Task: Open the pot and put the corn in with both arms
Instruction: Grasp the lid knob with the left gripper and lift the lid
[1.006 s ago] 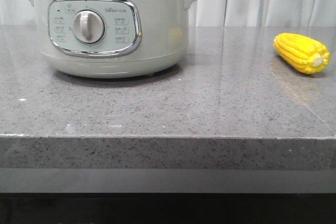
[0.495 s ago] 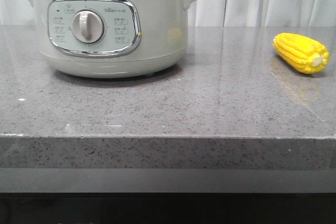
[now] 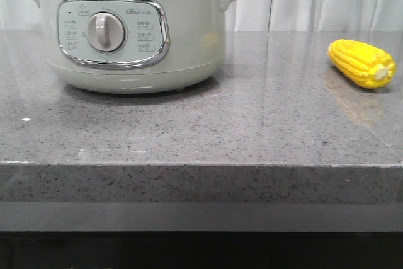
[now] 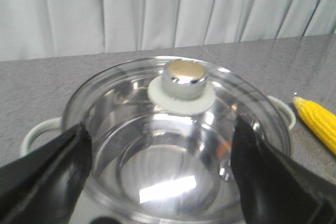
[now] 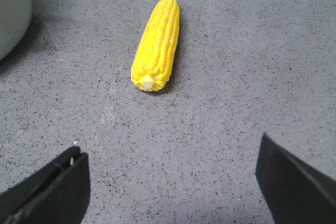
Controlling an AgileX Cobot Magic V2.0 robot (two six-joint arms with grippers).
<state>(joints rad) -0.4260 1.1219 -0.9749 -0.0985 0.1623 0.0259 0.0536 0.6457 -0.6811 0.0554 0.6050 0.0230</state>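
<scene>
Grey speckled stone bench (image 3: 208,130) carries the large round pale grey-green electric pot (image 3: 129,29) on its left side and the short bright yellow corn cob (image 3: 362,63) well apart on the right, lying flat on its side, so each arm has its own target. Only the left wrist view shows that the pot is closed: a clear glass lid (image 4: 131,129) with a chrome knob (image 4: 182,78) sits in the steel rim. The left gripper (image 4: 160,177) hangs over it with its jaws spread wide and holding nothing, likely lined up to take the knob. The right wrist view shows the right gripper (image 5: 173,182) above the corn (image 5: 156,43), its jaws equally wide apart and holding nothing. Neither gripper appears in the front view, which hides the lid entirely.
</scene>
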